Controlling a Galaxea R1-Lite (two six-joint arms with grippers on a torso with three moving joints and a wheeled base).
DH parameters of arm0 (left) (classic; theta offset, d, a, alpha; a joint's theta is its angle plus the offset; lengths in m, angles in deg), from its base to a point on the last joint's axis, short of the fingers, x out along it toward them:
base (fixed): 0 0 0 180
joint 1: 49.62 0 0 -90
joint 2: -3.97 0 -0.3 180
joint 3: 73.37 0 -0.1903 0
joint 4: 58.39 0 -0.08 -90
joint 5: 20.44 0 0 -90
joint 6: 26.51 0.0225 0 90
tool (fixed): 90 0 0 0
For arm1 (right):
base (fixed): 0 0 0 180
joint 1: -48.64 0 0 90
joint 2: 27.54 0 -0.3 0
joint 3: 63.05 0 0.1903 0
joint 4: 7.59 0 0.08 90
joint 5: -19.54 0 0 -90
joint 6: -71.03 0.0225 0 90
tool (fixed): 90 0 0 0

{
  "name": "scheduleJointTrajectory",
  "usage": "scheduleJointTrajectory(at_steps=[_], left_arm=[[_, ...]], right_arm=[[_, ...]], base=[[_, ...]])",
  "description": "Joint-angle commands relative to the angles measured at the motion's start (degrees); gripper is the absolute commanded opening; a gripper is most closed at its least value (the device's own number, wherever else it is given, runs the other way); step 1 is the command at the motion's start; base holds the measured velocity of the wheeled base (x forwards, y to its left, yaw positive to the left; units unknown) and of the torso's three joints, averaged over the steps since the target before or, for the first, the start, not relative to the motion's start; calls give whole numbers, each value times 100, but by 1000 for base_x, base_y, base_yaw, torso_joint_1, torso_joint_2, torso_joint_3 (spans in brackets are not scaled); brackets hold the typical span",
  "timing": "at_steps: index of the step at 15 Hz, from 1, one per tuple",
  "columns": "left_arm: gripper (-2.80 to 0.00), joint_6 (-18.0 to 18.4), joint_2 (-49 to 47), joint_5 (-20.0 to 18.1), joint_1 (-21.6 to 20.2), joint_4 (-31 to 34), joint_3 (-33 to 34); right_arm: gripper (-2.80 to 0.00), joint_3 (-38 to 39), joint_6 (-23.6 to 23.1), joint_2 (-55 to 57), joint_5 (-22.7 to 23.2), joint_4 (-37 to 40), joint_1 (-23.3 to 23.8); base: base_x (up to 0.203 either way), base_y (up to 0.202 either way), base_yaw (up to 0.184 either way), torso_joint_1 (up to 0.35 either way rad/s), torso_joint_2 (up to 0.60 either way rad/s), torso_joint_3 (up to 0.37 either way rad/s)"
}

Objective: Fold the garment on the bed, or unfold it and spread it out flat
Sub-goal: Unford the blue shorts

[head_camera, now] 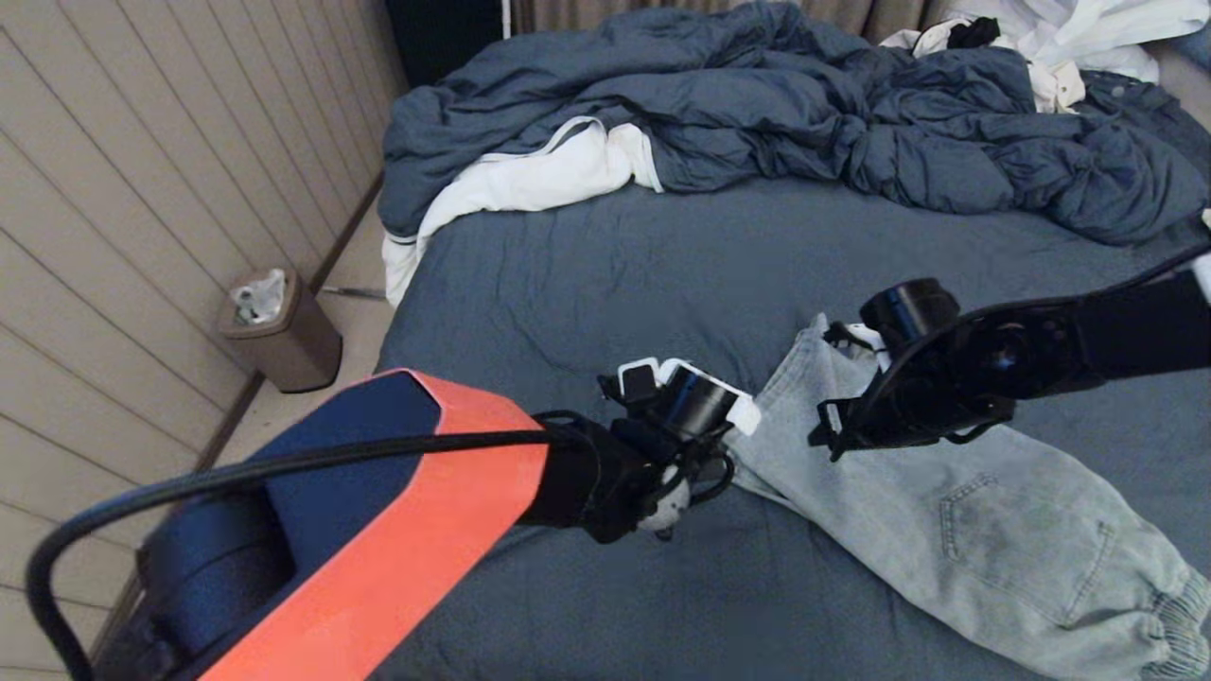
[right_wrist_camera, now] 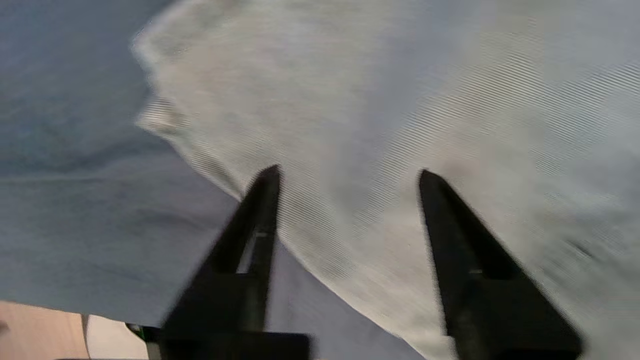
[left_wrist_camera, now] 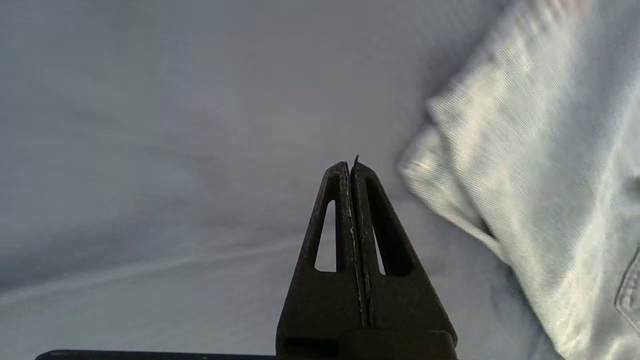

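Observation:
The garment (head_camera: 993, 530), light blue denim-look shorts, lies spread on the dark slate-blue bed (head_camera: 605, 284) at the right front, a back patch pocket facing up and a ribbed hem at the far right. My left gripper (head_camera: 695, 463) hovers just left of the shorts' near-left corner. In the left wrist view it (left_wrist_camera: 350, 165) is shut with nothing in it, over bare sheet (left_wrist_camera: 150, 150), with the garment (left_wrist_camera: 540, 150) beside it. My right gripper (head_camera: 842, 426) hangs over the shorts' upper left end. It (right_wrist_camera: 347, 172) stands open above the garment (right_wrist_camera: 400, 100), close to its edge.
A puffy dark blue duvet (head_camera: 804, 104) is bunched across the bed's far side. A white cloth (head_camera: 530, 180) pokes out at its left, and more white clothing (head_camera: 1069, 38) lies at the back right. A brown bin (head_camera: 284, 331) stands on the floor by the panelled wall.

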Motion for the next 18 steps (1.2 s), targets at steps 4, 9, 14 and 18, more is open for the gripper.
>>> scheduleJointTrajectory(at_steps=[4,9,14,18], left_arm=[[-280,2,1581,-23,-520,-773,2047],[-280,16,2118,-53,-884,-2152,3621],[-280,18,2590,-283,-922,-2483,4201],[-280,18,2630,-284,-922,-2621,4343]], right_arm=[[0,-738,-6,734,-47,58,-520],[0,-1091,-73,986,-177,63,-663],[0,-1119,-272,1294,-481,56,-894],[0,-1240,-274,1469,-574,63,-1055]], base=[[0,0,0,0,0,0],[0,0,0,0,0,0],[0,0,0,0,0,0],[0,0,0,0,0,0]])
